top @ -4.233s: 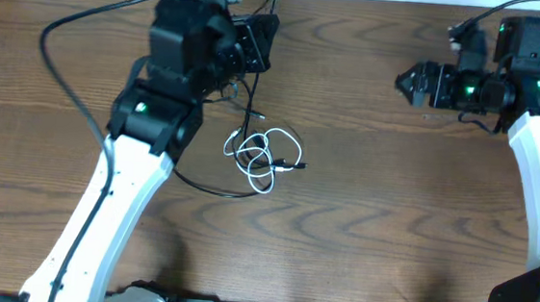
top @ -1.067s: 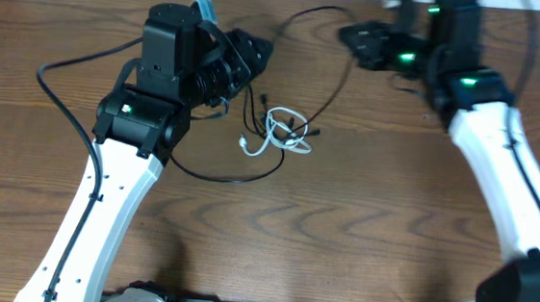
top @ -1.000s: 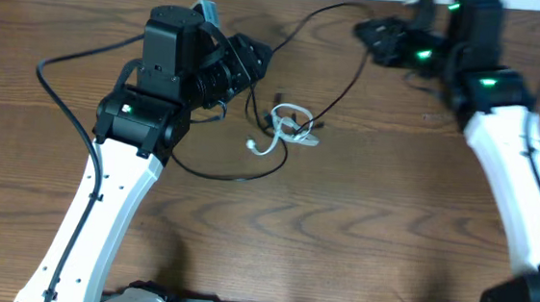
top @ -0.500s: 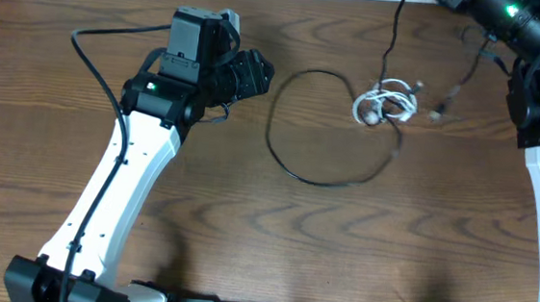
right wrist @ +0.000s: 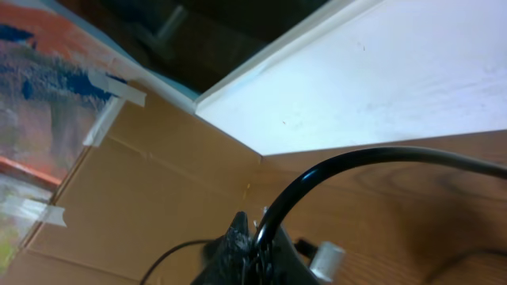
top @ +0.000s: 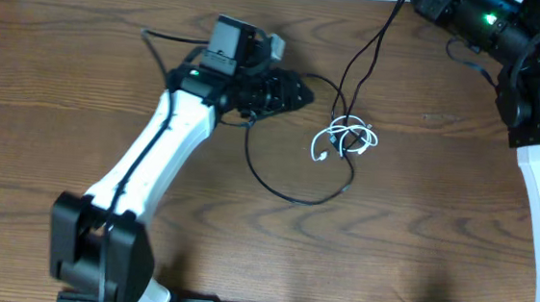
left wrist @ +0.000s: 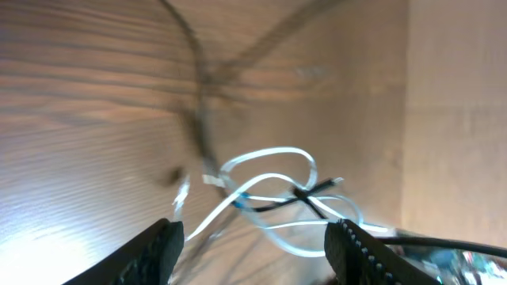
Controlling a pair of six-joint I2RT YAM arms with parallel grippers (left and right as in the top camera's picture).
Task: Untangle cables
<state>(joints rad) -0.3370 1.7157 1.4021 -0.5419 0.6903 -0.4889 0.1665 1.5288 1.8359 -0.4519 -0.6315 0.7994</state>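
Hauling on the black cable (top: 370, 43) that the right gripper (top: 424, 3) clamps at upper right could cinch the knot in the white cable (top: 341, 137) at centre, because the left gripper (top: 299, 92) stands open beside it.

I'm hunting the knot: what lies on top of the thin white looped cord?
A thin black cord crosses over the white cord. Whether any passes underneath is covered.

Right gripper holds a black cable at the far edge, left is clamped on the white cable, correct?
Not clamped: the left wrist view shows the left gripper open, white cable loose ahead of it. Right gripper does hold the black cable.
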